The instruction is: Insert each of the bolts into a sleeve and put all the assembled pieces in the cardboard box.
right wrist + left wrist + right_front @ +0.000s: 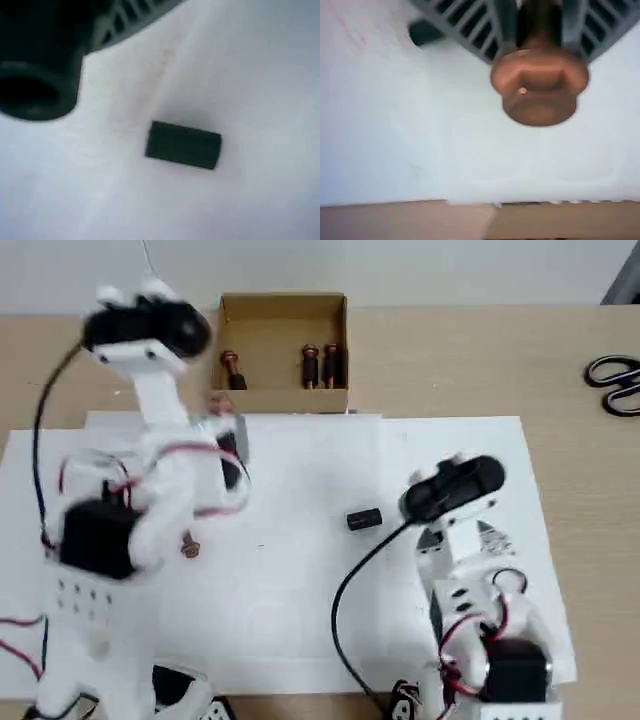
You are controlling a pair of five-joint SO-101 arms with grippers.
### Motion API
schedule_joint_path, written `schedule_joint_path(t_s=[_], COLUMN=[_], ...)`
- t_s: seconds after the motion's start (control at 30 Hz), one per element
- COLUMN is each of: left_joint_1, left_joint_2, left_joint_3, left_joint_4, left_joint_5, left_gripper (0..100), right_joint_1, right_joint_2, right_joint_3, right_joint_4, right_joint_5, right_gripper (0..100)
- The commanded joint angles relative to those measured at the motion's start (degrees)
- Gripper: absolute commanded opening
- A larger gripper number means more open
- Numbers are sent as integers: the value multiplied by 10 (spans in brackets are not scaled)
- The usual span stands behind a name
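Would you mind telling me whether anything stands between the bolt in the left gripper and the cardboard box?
Nothing visible does. The left gripper holds the bolt just in front of the cardboard box, with bare white paper between them; only the box's own front wall has to be cleared.

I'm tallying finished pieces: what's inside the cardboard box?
Three copper-and-dark pieces lie in the cardboard box: a lone piece by one side wall, a second piece and third piece side by side. The near wall hides the floor just behind it.
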Motion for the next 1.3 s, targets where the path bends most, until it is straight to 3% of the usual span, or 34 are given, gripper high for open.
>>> schedule_joint_path(t_s=[0.0, 0.3, 0.63, 1.0, 1.27], left_joint_1=[31, 31, 30, 29, 35], left_joint_2=[-93, -288, -477, -652, -655], left_joint_3=[72, 329, 525, 635, 662], left_joint_4=[-64, -240, -373, -382, -382], left_joint_5=[-7, -31, -10, 63, 99], left_gripper=[6, 6, 6, 6, 6], right_joint_1=[-36, -130, -267, -364, -383], right_joint_2=[-68, -164, -174, -174, -174], right_joint_3=[33, 127, 181, 208, 206], right_joint_4=[-18, -41, -103, -156, -159], right_joint_5=[-62, -122, -123, -120, -119], right_gripper=[2, 2, 2, 2, 2])
